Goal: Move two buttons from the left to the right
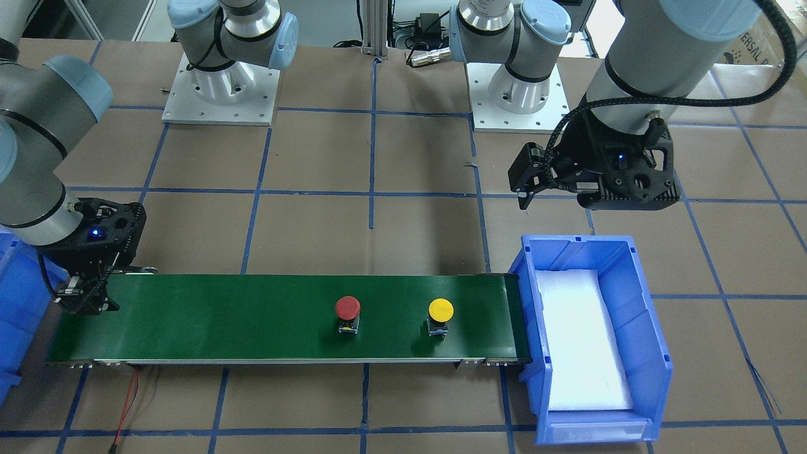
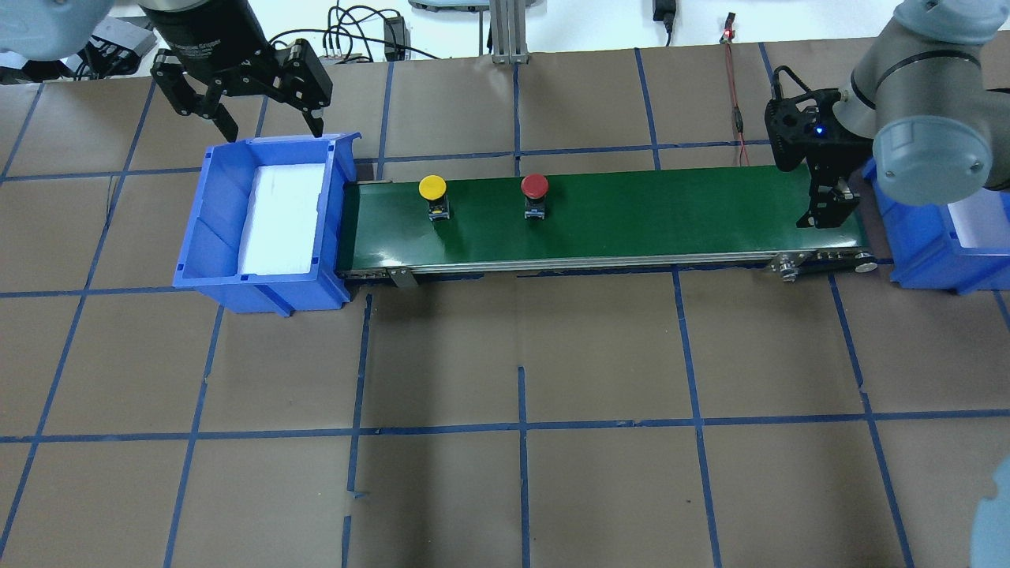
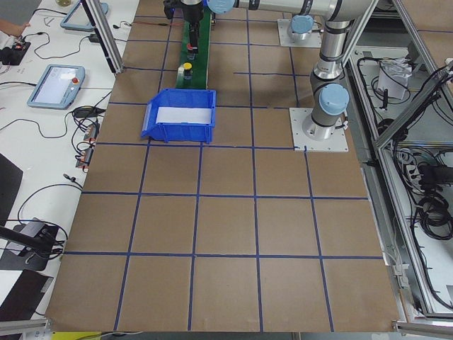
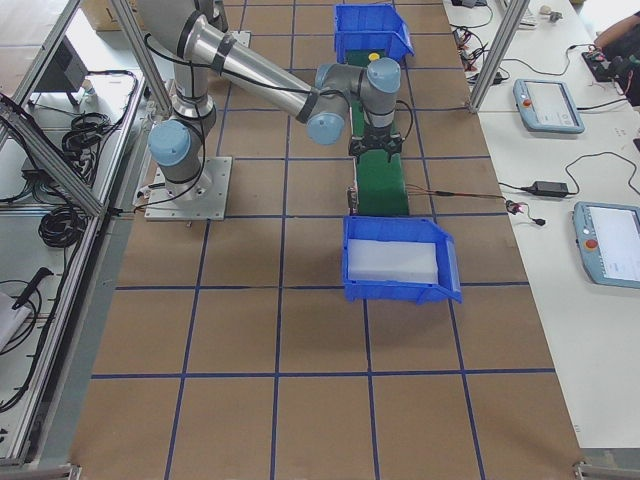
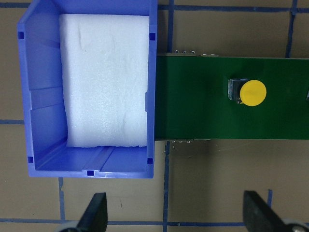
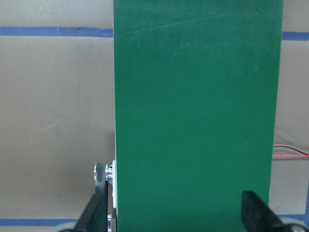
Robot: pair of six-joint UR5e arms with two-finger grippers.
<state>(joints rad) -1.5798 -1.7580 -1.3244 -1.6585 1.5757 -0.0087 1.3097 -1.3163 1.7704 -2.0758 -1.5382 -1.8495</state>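
Note:
The yellow button (image 2: 432,188) and the red button (image 2: 534,186) stand upright on the green conveyor belt (image 2: 655,221), the yellow one nearer the belt's left end. Both show in the front view, yellow (image 1: 440,310) and red (image 1: 347,308). My left gripper (image 2: 268,122) is open and empty, held high by the left blue bin (image 2: 205,237). Its wrist view shows the fingers (image 5: 95,212) wide apart, the bin (image 5: 43,101) and the yellow button (image 5: 253,93) below. My right gripper (image 2: 828,211) is open and empty, low over the belt's right end; its fingers (image 6: 258,212) are above the belt (image 6: 198,121).
The left bin holds a white foam pad (image 2: 280,217). A second blue bin (image 2: 919,252) stands past the belt's right end, partly behind my right arm. A red wire (image 2: 735,95) runs from the belt's far side. Blue tape lines grid the brown table.

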